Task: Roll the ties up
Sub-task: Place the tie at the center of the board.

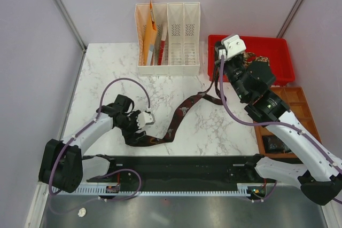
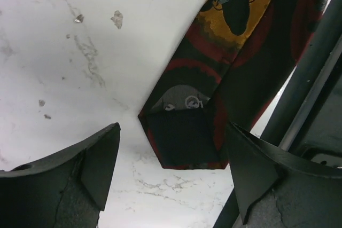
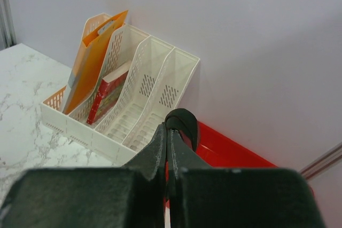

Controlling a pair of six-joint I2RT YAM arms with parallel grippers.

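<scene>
Left gripper [image 2: 172, 129], jaws wide and empty, straddles the pointed end of a dark maroon necktie [image 2: 235, 52] lying across the marble surface [image 2: 64, 78]. Rolling seems unstarted, and pinching that end looks next. Right gripper [image 3: 170, 132] is closed; what, if anything, it pinches is hard to make out.

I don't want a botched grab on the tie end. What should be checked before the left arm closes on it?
1. Opening of left jaws, wide: ok.
2. The necktie tip between left jaws: ok.
3. That tip flat on marble table: ok.
4. Rest of necktie unrolled, running toward red bin: ok.
5. Closure of right jaws, shut: ok.
6. Far end held by right jaws: cannot tell.
</scene>
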